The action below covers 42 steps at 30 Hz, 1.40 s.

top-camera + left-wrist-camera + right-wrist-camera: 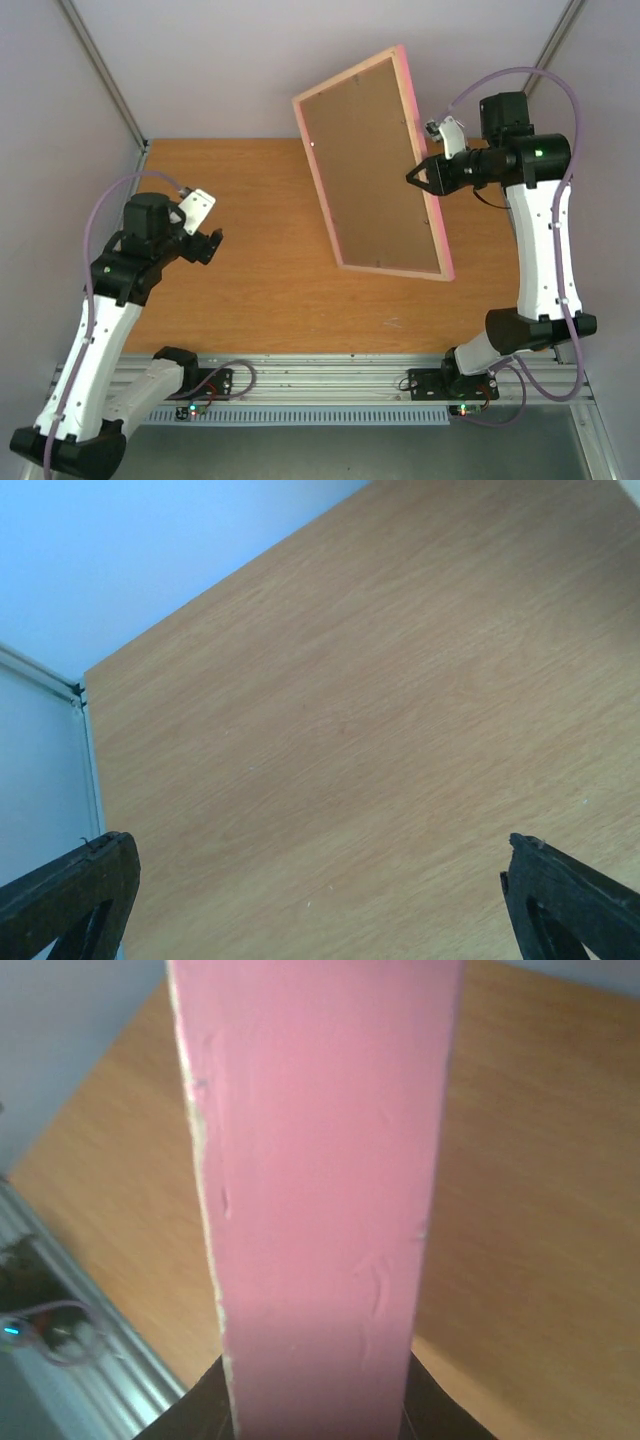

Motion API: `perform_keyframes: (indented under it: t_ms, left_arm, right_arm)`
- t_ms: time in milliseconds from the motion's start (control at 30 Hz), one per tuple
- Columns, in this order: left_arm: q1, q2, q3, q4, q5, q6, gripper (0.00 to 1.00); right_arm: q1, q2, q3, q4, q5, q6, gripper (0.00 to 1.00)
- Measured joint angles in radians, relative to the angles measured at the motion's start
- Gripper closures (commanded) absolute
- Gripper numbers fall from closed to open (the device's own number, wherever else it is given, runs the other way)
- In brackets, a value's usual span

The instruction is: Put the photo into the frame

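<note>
The frame [395,271] has a thin pale pink border and is held up off the table, tilted, its back side toward the top camera with a brown backing board [370,170] filling it. My right gripper [418,178] is shut on the frame's right long edge. In the right wrist view the pink edge [315,1160] fills the middle and runs down between my gripper's [315,1415] black fingers. My left gripper [212,245] is open and empty above the left of the table, with only bare wood between its fingers [318,850]. The photo is not in view.
The wooden table [240,200] is walled by pale panels at the left, back and right. An aluminium rail [330,380] with the arm bases and cables runs along the near edge; it also shows in the right wrist view [90,1360].
</note>
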Motion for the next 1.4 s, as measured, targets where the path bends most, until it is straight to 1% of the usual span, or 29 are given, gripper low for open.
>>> perform_keyframes:
  t_ms: [100, 233, 367, 433, 567, 700, 767, 800, 867, 1100, 1167, 1267, 1300, 1400]
  left_arm:
    - [0.044, -0.043, -0.007, -0.012, 0.026, -0.013, 0.01]
    - [0.087, -0.067, -0.012, -0.022, 0.045, -0.038, 0.01]
    - [0.123, -0.081, -0.014, -0.03, 0.081, -0.071, 0.01]
    - [0.156, -0.09, -0.014, -0.032, 0.105, -0.095, 0.01]
    - [0.244, -0.12, -0.014, -0.035, 0.142, -0.145, 0.01]
    - [0.29, -0.149, -0.014, -0.04, 0.15, -0.176, 0.01]
    - [0.304, -0.158, -0.014, -0.042, 0.15, -0.19, 0.01]
    - [0.311, -0.161, -0.013, -0.043, 0.151, -0.197, 0.01]
    - [0.321, -0.165, -0.013, -0.044, 0.154, -0.208, 0.01]
    - [0.332, -0.147, -0.008, -0.049, 0.172, -0.235, 0.01]
    - [0.332, -0.135, -0.005, -0.049, 0.175, -0.239, 0.01]
    - [0.332, -0.117, -0.004, -0.05, 0.18, -0.241, 0.01]
    - [0.332, -0.112, -0.004, -0.05, 0.183, -0.241, 0.0]
    - [0.332, -0.098, -0.003, -0.053, 0.185, -0.241, 0.0]
  right_arm:
    - [0.056, -0.026, 0.029, -0.021, 0.118, -0.064, 0.99]
    - [0.222, -0.032, 0.025, -0.03, 0.328, -0.161, 0.99]
    - [0.409, -0.036, -0.007, 0.045, 0.506, -0.266, 0.99]
    - [0.484, -0.043, -0.052, 0.094, 0.585, -0.326, 0.99]
    - [0.626, -0.053, -0.206, 0.222, 0.785, -0.466, 0.99]
    - [0.718, -0.045, -0.356, 0.337, 0.933, -0.581, 0.99]
    - [0.755, -0.042, -0.47, 0.433, 1.009, -0.658, 0.99]
    - [0.774, -0.038, -0.476, 0.438, 1.014, -0.664, 0.99]
    - [0.806, -0.028, -0.539, 0.502, 1.056, -0.698, 0.98]
    - [0.89, 0.015, -0.686, 0.763, 1.155, -0.711, 0.78]
    - [0.917, 0.028, -0.723, 0.817, 1.175, -0.702, 0.74]
    - [0.95, 0.054, -0.768, 0.871, 1.179, -0.679, 0.62]
    - [0.959, 0.065, -0.785, 0.88, 1.172, -0.671, 0.6]
    - [0.989, 0.11, -0.844, 0.895, 1.152, -0.647, 0.6]
